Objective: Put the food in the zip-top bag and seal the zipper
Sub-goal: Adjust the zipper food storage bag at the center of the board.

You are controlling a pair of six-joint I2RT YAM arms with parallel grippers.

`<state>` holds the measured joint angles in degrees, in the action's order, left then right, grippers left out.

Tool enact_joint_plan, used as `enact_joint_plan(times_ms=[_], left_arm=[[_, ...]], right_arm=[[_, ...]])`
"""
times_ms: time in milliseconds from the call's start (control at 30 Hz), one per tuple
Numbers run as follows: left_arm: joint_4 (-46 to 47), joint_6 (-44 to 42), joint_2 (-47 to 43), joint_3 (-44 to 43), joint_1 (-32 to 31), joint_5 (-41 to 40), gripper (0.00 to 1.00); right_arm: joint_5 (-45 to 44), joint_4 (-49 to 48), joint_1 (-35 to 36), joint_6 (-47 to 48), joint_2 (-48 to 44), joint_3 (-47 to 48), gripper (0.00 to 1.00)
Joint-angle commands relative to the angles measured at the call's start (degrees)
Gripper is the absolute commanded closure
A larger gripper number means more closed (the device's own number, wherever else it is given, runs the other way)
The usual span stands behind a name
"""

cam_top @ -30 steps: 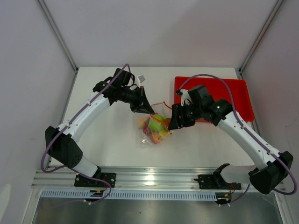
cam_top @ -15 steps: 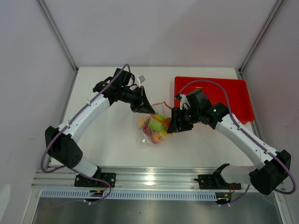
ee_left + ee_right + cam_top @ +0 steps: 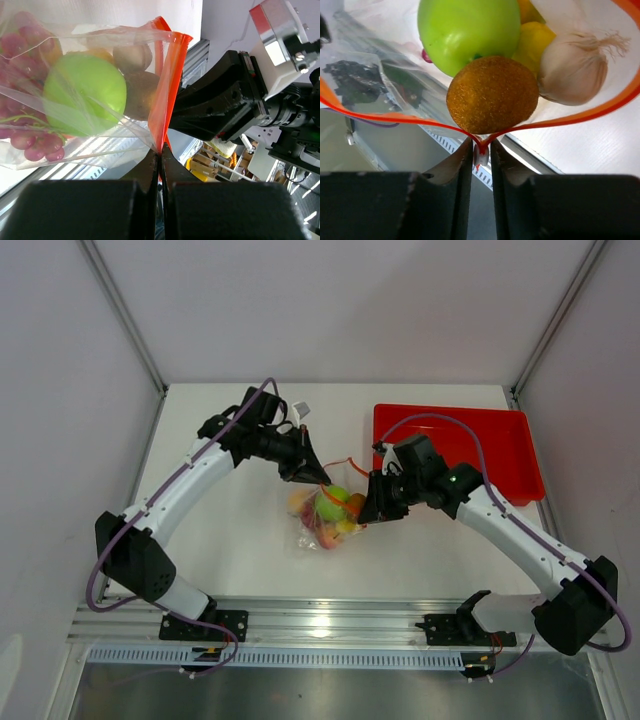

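Reaching out from their mounts at the near edge of the white table [image 3: 230, 550], two robot arms meet over the zip-top bag [image 3: 322, 525]. It sits mid-table between them, bulging with toy food: a green apple [image 3: 333, 503], a brown kiwi [image 3: 492, 95], purple grapes [image 3: 22, 137], something yellow and a pale, garlic-like bulb [image 3: 572, 65]. No food shows outside the bag, so filling looks finished and sealing looks like the step in hand. The right gripper [image 3: 367, 508] pinches one end of the zipper [image 3: 169, 80], its jaws nipped close on the orange-red strip where the two lips meet just below the kiwi. A little further back, the left gripper [image 3: 318, 477] is clamped tight on the opposite end. Holding both ends this way appears meant to stretch the mouth straight so the lips can be pressed together; between the two grips they gape in a loop, unsealed. Beyond the right arm, at the far right of the table, lies the red tray [image 3: 505, 440], apart from the bag.
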<state>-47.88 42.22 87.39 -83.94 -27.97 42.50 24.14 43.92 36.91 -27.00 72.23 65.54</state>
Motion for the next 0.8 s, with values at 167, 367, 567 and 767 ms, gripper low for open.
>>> enact_joint_plan(times_ms=[167,367,567,767], left_arm=[[2.5,0.8,-3.9,2.6,0.3,3.4,0.99],[2.5,-0.3,-4.6,3.6,0.4,2.2,1.00],[0.2,-3.9,-7.3,5.5,0.5,-3.9,0.99],[0.0,-4.4,-9.7,9.2,0.5,-7.9,0.76]], right_arm=[[-5.9,-0.9,0.9,-0.5,0.2,-0.1,0.91],[-9.5,2.7,1.0,3.6,1.4,4.2,1.00],[-9.0,7.7,1.0,11.5,4.6,12.5,1.00],[-7.8,12.1,1.7,18.0,7.1,20.6,1.00]])
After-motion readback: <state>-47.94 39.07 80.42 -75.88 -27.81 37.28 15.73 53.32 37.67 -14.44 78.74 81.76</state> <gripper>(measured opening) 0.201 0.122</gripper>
